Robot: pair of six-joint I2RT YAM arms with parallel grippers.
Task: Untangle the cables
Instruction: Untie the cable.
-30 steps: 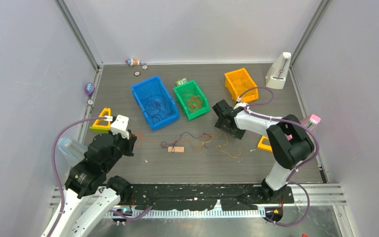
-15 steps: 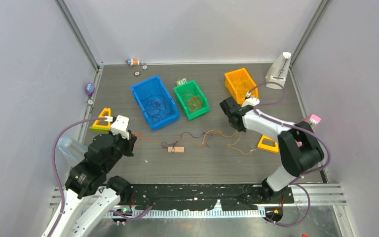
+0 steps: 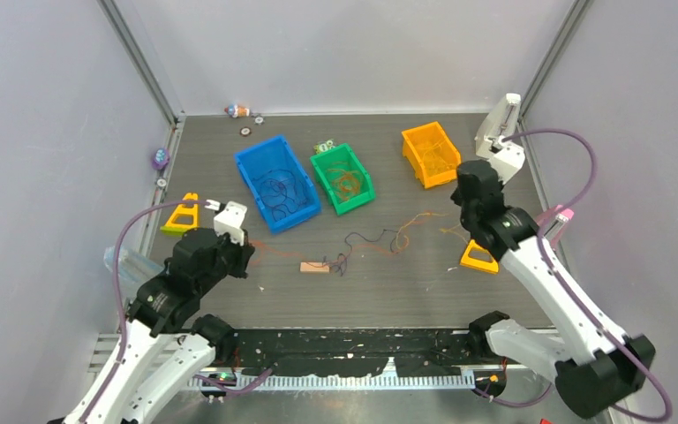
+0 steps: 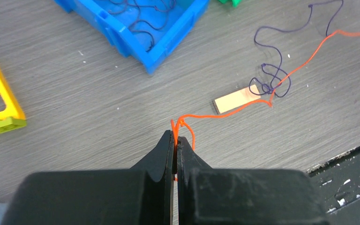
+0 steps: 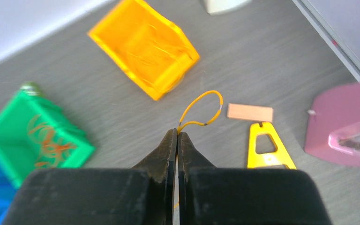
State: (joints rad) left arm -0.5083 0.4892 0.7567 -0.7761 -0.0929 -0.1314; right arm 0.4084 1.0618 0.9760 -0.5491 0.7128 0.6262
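At their tips, left claw [image 4: 175, 137] pinches orange cable [image 4: 206, 116]; right claw [image 5: 176, 134] pinches yellow cable [image 5: 196, 123].

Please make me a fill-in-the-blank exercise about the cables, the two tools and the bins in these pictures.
The left tool is shut on one cable; its colour is ___.
The right tool pinches another cable; its colour is ___.
The dark cables lie in the bin coloured ___.
Missing words: orange, yellow, blue.
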